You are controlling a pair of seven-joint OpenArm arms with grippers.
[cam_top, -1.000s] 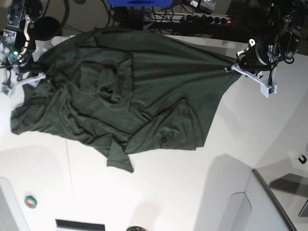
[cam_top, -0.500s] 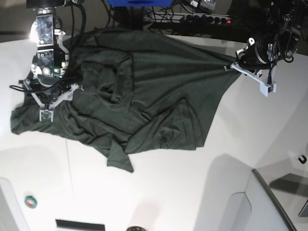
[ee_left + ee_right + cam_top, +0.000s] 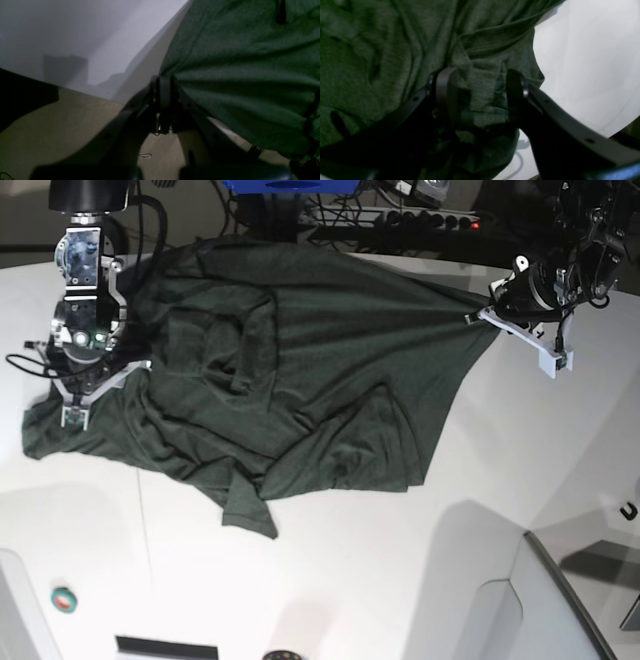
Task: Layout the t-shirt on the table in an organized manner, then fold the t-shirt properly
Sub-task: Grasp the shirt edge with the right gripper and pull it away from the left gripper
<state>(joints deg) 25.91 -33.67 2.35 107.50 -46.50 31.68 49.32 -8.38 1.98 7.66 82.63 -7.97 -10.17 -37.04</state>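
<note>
Base view shows the t-shirt [image 3: 280, 380] spread crumpled on the table [image 3: 400, 580], its far edge lost against dark clutter. Left gripper [image 3: 478, 318] is clamped on one corner. Right gripper [image 3: 480, 82] straddles bunched fabric, jaws apart; its fingertips are in plain view above the folds.

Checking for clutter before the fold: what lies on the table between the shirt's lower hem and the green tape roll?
In the base view, only bare white table lies between the t-shirt hem and the green tape roll.
</note>
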